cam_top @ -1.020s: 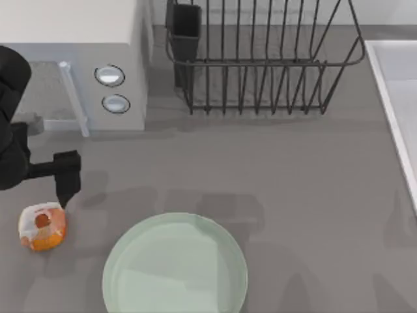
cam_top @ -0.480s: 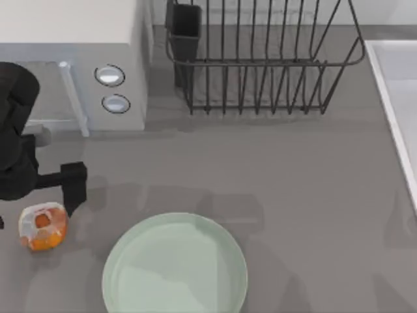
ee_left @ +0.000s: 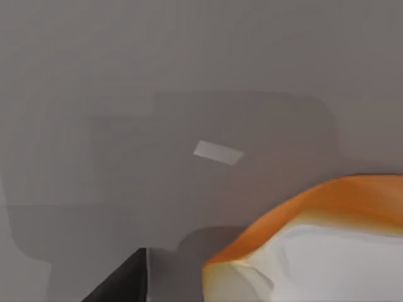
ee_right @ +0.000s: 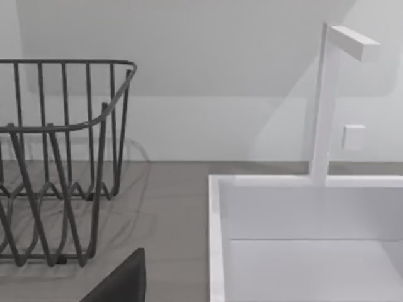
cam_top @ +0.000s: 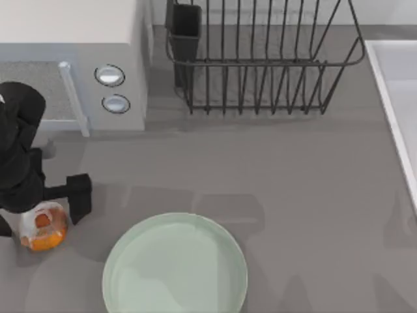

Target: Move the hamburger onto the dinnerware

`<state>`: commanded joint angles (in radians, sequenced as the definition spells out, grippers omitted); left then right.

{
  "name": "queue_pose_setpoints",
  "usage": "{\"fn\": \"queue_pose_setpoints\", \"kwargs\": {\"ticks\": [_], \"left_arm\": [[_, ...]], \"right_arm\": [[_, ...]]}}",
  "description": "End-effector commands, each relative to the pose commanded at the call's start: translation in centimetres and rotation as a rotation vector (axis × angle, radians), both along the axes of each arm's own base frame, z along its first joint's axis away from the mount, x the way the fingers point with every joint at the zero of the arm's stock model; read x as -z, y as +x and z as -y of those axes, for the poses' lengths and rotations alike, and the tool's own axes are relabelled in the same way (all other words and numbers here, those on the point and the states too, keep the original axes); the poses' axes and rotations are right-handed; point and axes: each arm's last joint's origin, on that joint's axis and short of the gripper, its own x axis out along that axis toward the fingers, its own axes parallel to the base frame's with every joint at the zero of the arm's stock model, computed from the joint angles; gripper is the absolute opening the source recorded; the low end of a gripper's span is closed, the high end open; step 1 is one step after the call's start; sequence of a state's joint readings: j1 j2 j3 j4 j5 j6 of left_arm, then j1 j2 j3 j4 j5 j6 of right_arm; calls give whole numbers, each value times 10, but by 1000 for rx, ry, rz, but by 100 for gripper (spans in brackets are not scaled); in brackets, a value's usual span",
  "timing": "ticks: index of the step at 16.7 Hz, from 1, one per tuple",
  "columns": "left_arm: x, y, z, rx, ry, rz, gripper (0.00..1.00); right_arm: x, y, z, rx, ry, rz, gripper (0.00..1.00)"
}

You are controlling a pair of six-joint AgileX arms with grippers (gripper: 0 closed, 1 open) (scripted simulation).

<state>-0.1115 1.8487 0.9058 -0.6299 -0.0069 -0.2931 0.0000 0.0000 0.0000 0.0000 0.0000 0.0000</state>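
The hamburger (cam_top: 45, 229) is a small orange and cream lump lying on the grey table at the front left, a little way left of the dinnerware. The dinnerware (cam_top: 174, 264) is a large pale mint-green plate at the table's front, with nothing on it. My left gripper (cam_top: 40, 212) is open and hangs right over the hamburger, one black finger (cam_top: 79, 195) on its right side and the other at the picture's left edge. In the left wrist view the hamburger (ee_left: 315, 245) lies close up beside a dark fingertip (ee_left: 123, 282). My right arm stays parked, its wrist view facing the rack and sink.
A white microwave (cam_top: 78, 62) with two round knobs stands at the back left, just behind my left arm. A dark wire dish rack (cam_top: 260, 59) (ee_right: 56, 157) fills the back middle. A white sink (cam_top: 397, 98) (ee_right: 302, 239) with a faucet (ee_right: 327, 100) runs along the right edge.
My left gripper has moved toward the table's front and slightly right, from behind the hamburger to straddling it. The hamburger and the plate have not moved.
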Motion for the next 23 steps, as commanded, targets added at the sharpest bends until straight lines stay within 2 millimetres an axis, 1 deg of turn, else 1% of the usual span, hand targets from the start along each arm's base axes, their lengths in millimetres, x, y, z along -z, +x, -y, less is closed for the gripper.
{"fn": "queue_pose_setpoints", "kwargs": {"ticks": [2,15,16,23], "left_arm": [[0,0,0,0,0,0,100],[0,0,0,0,0,0,2],[0,0,0,0,0,0,0],[0,0,0,0,0,0,0]], "right_arm": [[0,0,0,0,0,0,100],[0,0,0,0,0,0,100],[0,0,0,0,0,0,100],[0,0,0,0,0,0,100]]}}
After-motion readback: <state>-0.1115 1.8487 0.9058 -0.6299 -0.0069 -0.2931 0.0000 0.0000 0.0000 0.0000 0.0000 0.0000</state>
